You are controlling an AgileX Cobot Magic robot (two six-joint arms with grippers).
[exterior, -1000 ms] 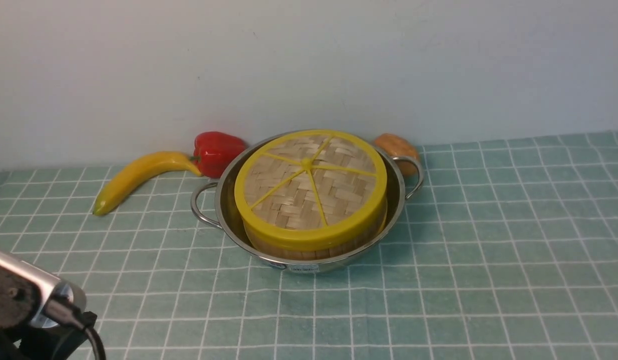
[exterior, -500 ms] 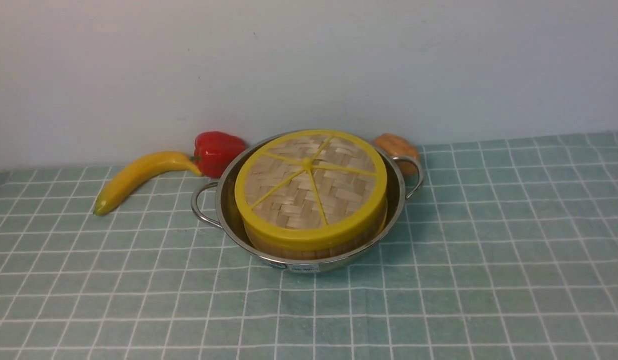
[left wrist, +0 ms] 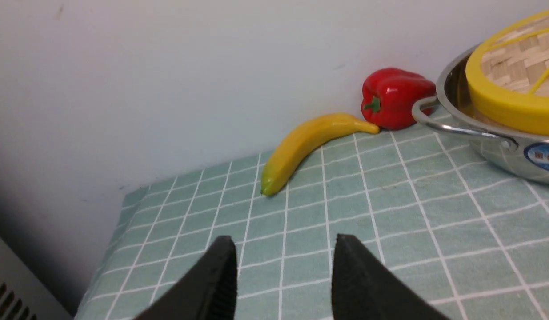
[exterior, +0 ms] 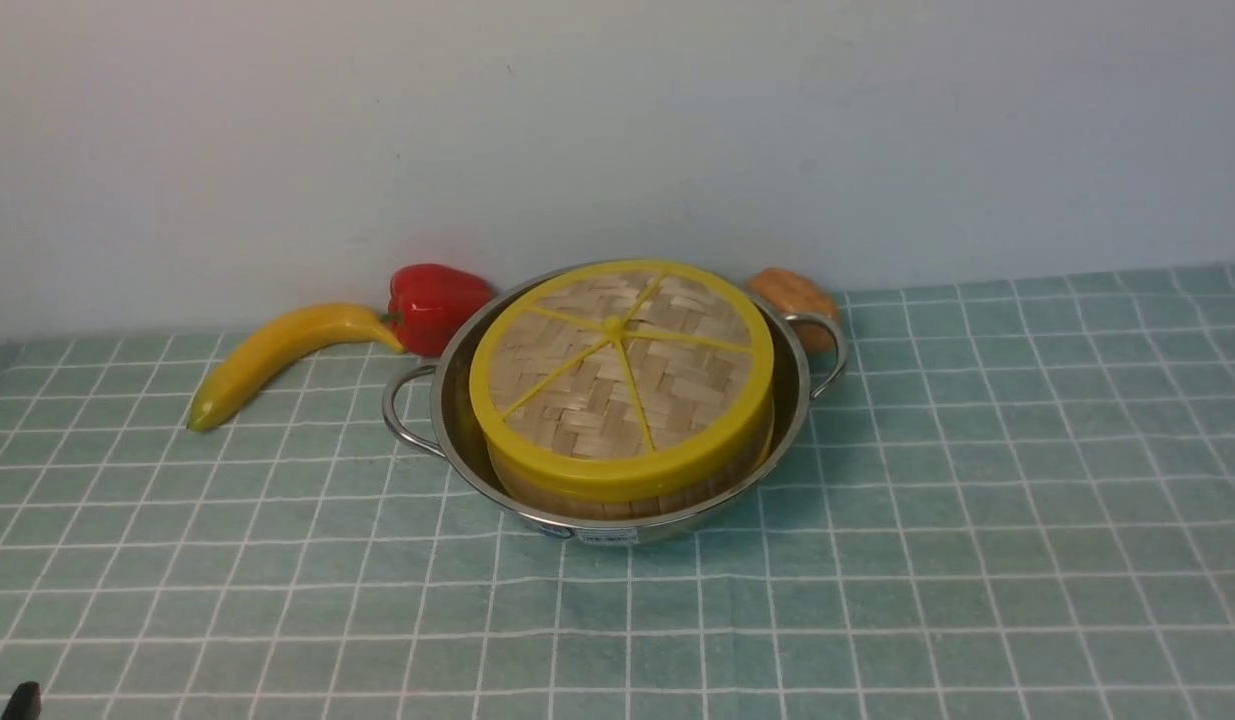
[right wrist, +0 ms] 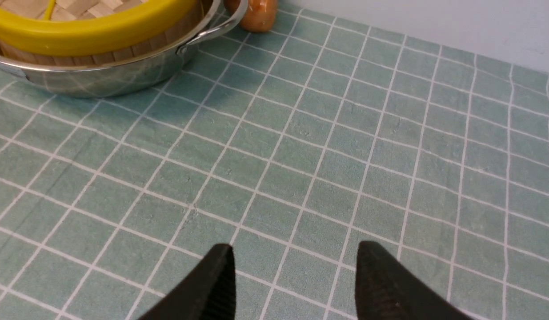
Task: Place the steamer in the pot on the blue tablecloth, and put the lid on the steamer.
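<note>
The pot (exterior: pixel 617 480) sits on the blue tablecloth (exterior: pixel 977 500), and everything else arranges itself around it. Inside it stands the steamer (exterior: pixel 627 492), with the lid (exterior: pixel 620 375) resting flat on top and covering it. Behind the pot to its left lie a red pepper (exterior: pixel 432 305) and a banana (exterior: pixel 277 355); a brown potato-like thing (exterior: pixel 792 300) peeks out behind its right handle. The left gripper (left wrist: pixel 283 266) and right gripper (right wrist: pixel 294 275) hang well away from the pot, jaws spread, holding nothing.

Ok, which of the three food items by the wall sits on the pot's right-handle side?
The brown potato-like piece, tucked behind the pot's right handle; the banana and red pepper lie on the opposite side.
</note>
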